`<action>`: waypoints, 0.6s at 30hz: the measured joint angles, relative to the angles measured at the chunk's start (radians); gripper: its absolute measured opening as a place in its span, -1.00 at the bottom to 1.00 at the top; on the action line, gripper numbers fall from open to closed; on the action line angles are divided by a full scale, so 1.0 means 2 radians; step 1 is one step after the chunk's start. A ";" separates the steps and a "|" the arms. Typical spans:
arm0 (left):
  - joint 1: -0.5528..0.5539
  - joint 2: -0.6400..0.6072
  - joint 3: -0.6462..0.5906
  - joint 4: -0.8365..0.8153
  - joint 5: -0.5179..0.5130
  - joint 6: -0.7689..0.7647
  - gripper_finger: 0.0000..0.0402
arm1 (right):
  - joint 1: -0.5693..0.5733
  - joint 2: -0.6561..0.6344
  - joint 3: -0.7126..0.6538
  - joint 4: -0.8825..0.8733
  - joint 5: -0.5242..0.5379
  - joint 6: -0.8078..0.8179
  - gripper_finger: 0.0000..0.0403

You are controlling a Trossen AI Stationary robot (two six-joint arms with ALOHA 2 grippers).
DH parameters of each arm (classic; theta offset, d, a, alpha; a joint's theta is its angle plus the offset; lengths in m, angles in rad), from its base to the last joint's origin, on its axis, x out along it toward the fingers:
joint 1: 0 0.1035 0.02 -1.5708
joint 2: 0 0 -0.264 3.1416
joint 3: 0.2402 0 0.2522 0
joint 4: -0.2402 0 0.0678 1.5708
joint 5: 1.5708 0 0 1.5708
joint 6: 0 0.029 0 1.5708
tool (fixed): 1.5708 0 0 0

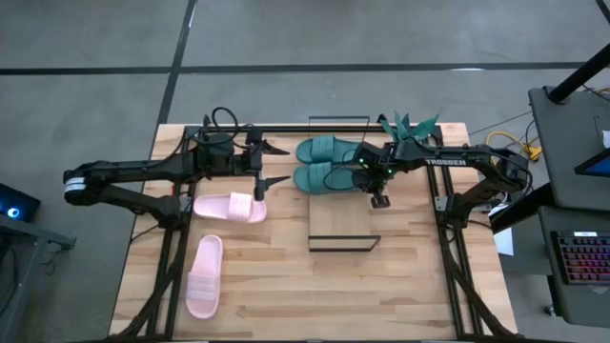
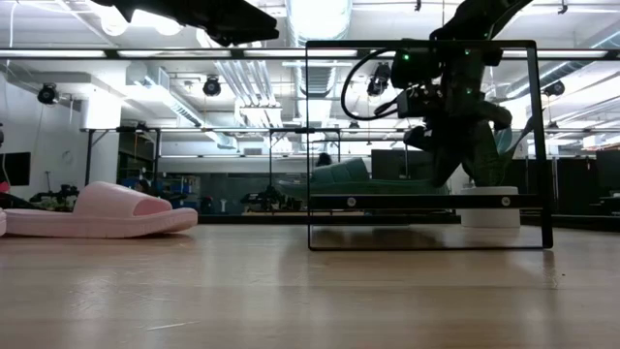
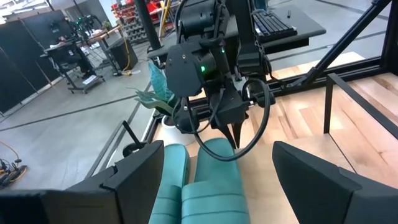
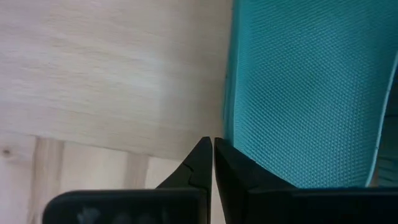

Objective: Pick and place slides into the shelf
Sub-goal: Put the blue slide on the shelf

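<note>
So both teal slides are on the shelf point(image 1: 342, 221) right now, side by side at its far end: one teal slide point(image 1: 327, 149) farther back, the other teal slide point(image 1: 322, 178) just in front of it, touching or nearly so. The shelf sits in the middle of the table point(image 1: 400, 286), and its near half is bare wood.

The right gripper point(image 1: 378, 200) is over the shelf just right of the nearer teal slide. In its wrist view the two fingers point(image 4: 200, 163) are pressed together with nothing between them, pointing down next to the teal rubber, over pale wood.

The left gripper point(image 1: 271, 164) hangs just left of the shelf's far end with its jaws spread wide and nothing in them, aimed at the teal pair. Its wrist view looks straight over the two slides at the other arm.

The two pink ones are on the table, left of the shelf. One pink slide point(image 1: 230, 208) lies sideways just near of the left gripper, the other pink slide point(image 1: 204, 275) sits nearer the front edge, pointing lengthwise.
</note>
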 joint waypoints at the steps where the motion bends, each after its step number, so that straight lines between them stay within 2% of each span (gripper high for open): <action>1: 0.000 0.000 0.000 -0.001 0.000 0.000 0.41 | -0.001 0.000 0.000 0.003 0.004 0.001 -0.96; 5: 0.000 0.000 0.000 -0.001 0.000 0.000 0.41 | -0.001 0.000 0.000 0.008 0.033 0.004 -0.96; 11: 0.000 0.000 0.000 -0.009 0.000 -0.005 0.41 | -0.001 0.000 0.003 0.007 0.033 0.011 -0.96; 13: 0.000 0.000 0.000 -0.028 0.000 -0.012 0.41 | -0.001 0.000 0.009 0.007 0.033 0.011 -0.96; 18: -0.003 0.016 0.000 -0.109 0.012 -0.086 0.41 | -0.001 0.000 0.029 0.009 0.033 0.013 -0.96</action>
